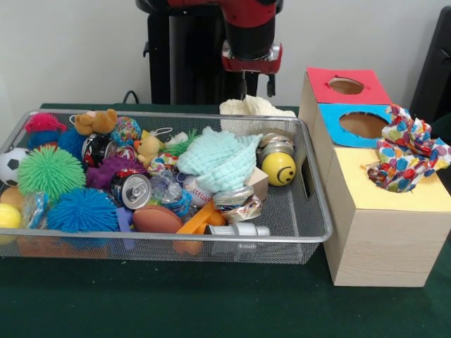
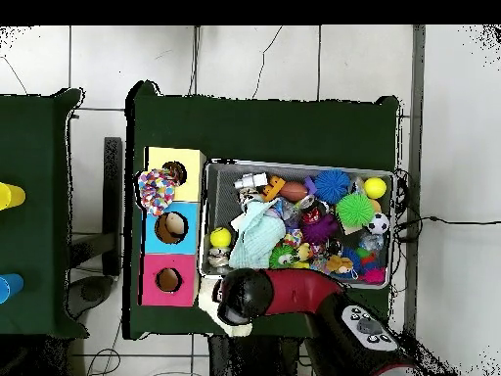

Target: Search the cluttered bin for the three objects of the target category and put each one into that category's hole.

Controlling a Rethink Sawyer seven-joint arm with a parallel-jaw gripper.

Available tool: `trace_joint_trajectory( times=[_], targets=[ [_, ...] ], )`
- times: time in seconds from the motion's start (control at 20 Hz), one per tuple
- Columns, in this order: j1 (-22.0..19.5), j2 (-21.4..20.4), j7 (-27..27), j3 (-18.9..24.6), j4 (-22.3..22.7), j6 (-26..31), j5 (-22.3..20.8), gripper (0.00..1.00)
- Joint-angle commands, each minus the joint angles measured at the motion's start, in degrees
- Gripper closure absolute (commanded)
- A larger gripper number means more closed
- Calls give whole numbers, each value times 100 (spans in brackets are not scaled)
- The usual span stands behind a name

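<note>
My gripper (image 1: pixel 257 89) hangs behind the bin's far right corner, open and holding nothing. Right under it a cream cloth (image 1: pixel 257 107) lies on the table outside the mesh bin (image 1: pixel 318 201). Inside the bin, a mint cloth (image 1: pixel 220 159) is draped over the clutter right of centre. A colourful spotted cloth (image 1: pixel 406 152) is stuffed partway into the hole of the yellow box (image 1: pixel 394 208). In the overhead view the arm's head (image 2: pixel 238 297) covers the gripper, and the cream cloth (image 2: pixel 213 304) peeks out beside it.
A blue box (image 1: pixel 331 116) and a red box (image 1: pixel 320 79), each with an open hole, stand behind the yellow one. The bin holds spiky balls, cans (image 1: pixel 132 189), a smiley ball (image 1: pixel 279 169), plush toys and a football (image 1: pixel 156 219).
</note>
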Motion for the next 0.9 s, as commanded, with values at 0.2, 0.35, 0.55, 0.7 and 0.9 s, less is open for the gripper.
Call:
trace_joint_trajectory(
  times=[0.2, 0.35, 0.55, 0.7, 0.9],
  targets=[
    [-209, 173, -302, -276, -1476, 790, -384, 0],
    [-305, 481, -404, -274, -1795, 917, -439, 0],
    [-404, 700, -487, -278, -2048, 1037, -504, 0],
    [-445, 762, -514, -305, -2120, 1124, -561, 0],
    [-511, 841, -623, -336, -2159, 1086, -781, 0]
  ],
)
